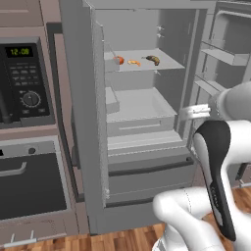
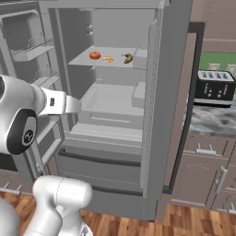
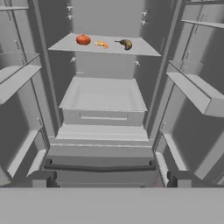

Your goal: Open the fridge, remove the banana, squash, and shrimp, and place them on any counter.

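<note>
Both fridge (image 3: pixel 105 151) doors were found swung wide; squash (image 3: pixel 83 40), shrimp (image 3: pixel 101 44), banana (image 3: pixel 126 43) were noted on upper shelf (image 3: pixel 144 49); jaws were seen released, empty.

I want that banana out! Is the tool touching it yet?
Apart. In the hand view the tool sits low while the banana lies far off on the fridge's upper shelf.

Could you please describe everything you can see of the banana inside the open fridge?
The banana is a small curved fruit, yellow with heavy brown tinge and a dark stem end. It lies on its side on the fridge's upper shelf, the rightmost of three items in the hand view, apart from the small orange piece beside it. Nothing grips it.
</note>
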Robot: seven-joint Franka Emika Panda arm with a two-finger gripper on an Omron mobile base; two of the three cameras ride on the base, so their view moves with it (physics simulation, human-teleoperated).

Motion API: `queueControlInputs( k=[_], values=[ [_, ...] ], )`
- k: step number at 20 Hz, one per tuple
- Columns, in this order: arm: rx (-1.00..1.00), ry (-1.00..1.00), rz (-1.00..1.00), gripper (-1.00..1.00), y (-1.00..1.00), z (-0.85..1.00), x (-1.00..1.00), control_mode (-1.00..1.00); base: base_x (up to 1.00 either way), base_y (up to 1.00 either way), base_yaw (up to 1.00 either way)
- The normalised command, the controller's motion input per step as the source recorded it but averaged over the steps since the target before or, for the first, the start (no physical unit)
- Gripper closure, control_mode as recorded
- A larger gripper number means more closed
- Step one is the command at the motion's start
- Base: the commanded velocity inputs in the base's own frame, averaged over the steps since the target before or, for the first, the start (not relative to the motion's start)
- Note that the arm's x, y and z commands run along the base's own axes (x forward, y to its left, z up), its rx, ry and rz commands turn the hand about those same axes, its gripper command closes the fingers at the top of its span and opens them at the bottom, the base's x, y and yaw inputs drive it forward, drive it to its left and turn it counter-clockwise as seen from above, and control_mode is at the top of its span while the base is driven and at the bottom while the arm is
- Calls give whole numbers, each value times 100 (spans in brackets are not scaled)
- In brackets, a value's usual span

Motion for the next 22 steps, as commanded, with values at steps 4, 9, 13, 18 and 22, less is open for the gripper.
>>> queueControlInputs(
  k=[4,9,13,18,22],
  values=[
    [0,3,0,-100,-6,8,10,-100,0,0,0],
    [0,2,0,-100,-2,0,22,100,9,0,-1],
    [0,0,0,-100,0,0,0,100,53,0,0],
    [0,0,0,-100,0,0,0,100,78,0,0],
    [0,0,0,-100,0,0,0,100,60,0,0]
  ],
)
